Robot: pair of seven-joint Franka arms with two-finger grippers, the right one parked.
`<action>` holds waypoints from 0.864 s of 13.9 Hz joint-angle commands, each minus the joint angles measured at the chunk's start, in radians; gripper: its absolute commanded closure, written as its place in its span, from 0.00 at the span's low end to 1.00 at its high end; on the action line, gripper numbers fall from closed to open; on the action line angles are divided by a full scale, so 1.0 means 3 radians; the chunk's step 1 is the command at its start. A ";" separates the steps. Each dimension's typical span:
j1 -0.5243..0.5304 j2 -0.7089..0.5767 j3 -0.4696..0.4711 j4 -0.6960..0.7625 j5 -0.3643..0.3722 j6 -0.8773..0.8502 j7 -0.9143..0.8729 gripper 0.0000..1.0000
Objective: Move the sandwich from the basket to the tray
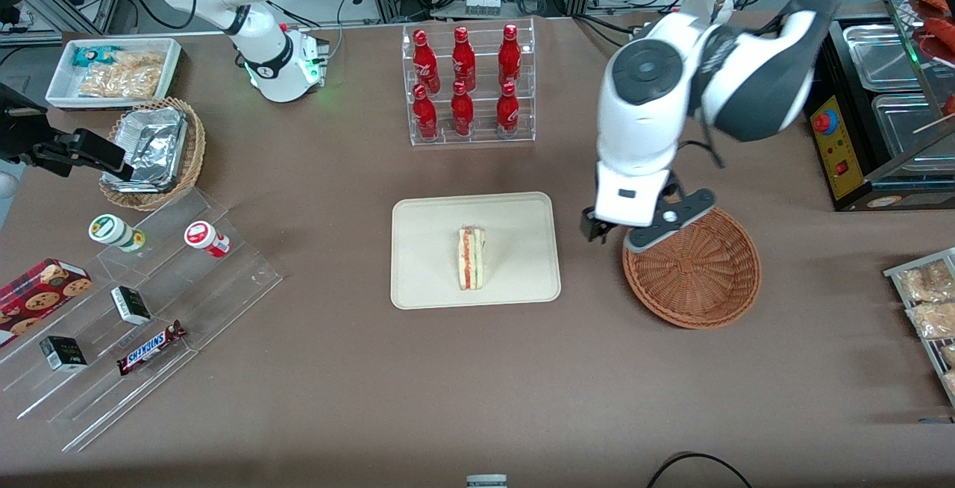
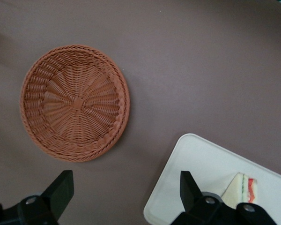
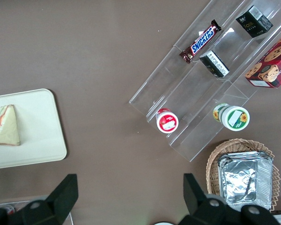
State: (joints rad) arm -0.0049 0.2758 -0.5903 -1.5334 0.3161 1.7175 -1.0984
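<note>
The sandwich (image 1: 471, 258), a white bread wedge with red and green layers, lies on the cream tray (image 1: 418, 212) at the table's middle. The round reddish-brown basket (image 1: 692, 268) stands beside the tray, toward the working arm's end, and is empty. My left gripper (image 1: 608, 233) hangs open and empty above the bare table between tray and basket, by the basket's rim. The left wrist view shows the gripper (image 2: 124, 185) with its fingers wide apart, the empty basket (image 2: 75, 103), a tray corner (image 2: 192, 154) and the sandwich (image 2: 241, 190). The right wrist view also shows the sandwich (image 3: 4, 125) on the tray (image 3: 42, 131).
A clear rack of red bottles (image 1: 466, 85) stands farther from the front camera than the tray. A tan basket with foil containers (image 1: 153, 152), a white snack bin (image 1: 112, 70) and a clear stepped shelf (image 1: 134, 309) lie toward the parked arm's end. Metal trays (image 1: 880, 63) and packets (image 1: 925, 301) lie toward the working arm's.
</note>
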 commanded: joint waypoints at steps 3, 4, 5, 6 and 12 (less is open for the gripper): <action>0.0277 -0.0418 0.0370 -0.0120 -0.0409 -0.0406 0.1092 0.00; 0.0237 -0.0484 0.0570 -0.0125 -0.0551 -0.0463 0.1393 0.00; 0.0231 -0.0550 0.0784 -0.0125 -0.0740 -0.0539 0.1745 0.00; 0.0221 -0.0612 0.0964 -0.0130 -0.0863 -0.0616 0.2048 0.00; -0.0035 -0.0694 0.1789 -0.0135 -0.1110 -0.0719 0.3032 0.00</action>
State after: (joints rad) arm 0.0326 0.1028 -0.1033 -1.5456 -0.0004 1.5097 -0.2229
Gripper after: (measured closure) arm 0.000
